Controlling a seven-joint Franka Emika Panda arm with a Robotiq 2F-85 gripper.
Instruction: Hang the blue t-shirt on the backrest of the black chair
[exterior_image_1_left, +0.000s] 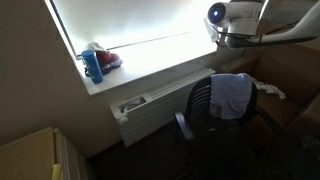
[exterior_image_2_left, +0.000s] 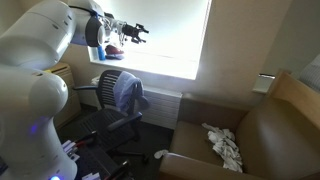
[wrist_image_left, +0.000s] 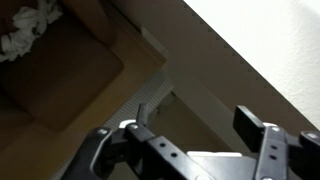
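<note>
Dim office room: saw gripper (exterior_image_2_left: 140, 34) spread wide and empty up high; beyond, found blue t-shirt (exterior_image_2_left: 128, 93) already draped over backrest of black chair (exterior_image_2_left: 107, 84). Judged it soft, light, limp; best pinched at a bunched fold.

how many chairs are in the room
2: a black office chair with the blue t-shirt draped over its backrest, and a brown armchair next to it. More could be out of frame.

T-shirt (exterior_image_1_left: 232, 95) on chair (exterior_image_1_left: 199, 104) backrest (nr window (exterior_image_1_left: 130, 35)).
</note>
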